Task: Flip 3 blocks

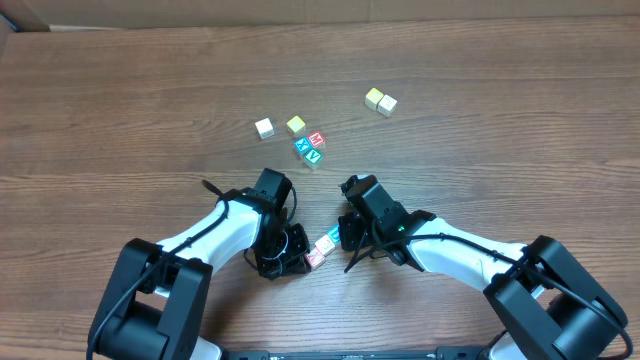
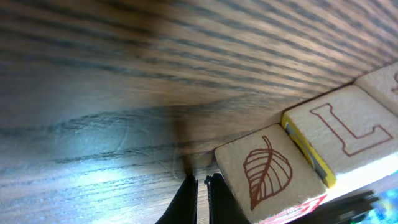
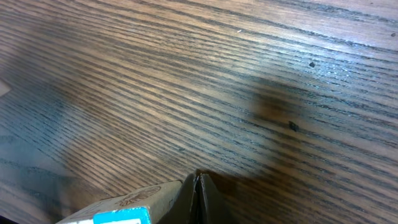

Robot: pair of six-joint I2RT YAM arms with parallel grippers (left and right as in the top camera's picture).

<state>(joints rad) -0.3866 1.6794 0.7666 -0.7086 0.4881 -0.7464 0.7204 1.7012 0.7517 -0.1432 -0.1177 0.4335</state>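
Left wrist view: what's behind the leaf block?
A block with a red L sits right behind the leaf block, then the corner of a third block, cut off by the frame. Their far faces are hidden.

Overhead bright, even, sharp. 2 wrist cams: table [image 2: 124,74] grain soft, dark shadow patches, bluish glare lower left.

On the overhead feed I count ten small wooden cubes. Seven lie out on the table [image 1: 120,90]: one pair [image 1: 380,101], a white single [image 1: 264,127], a yellow-topped single [image 1: 296,124] and a cluster of three [image 1: 311,147]. The other three form a row [image 1: 325,246] between my two arms, the left arm [image 1: 215,230] and the right arm [image 1: 450,250]. My left wrist camera also shows three cubes: a leaf cube [image 2: 267,171], an L cube [image 2: 348,127] and a sliver of a third cube [image 2: 387,84].
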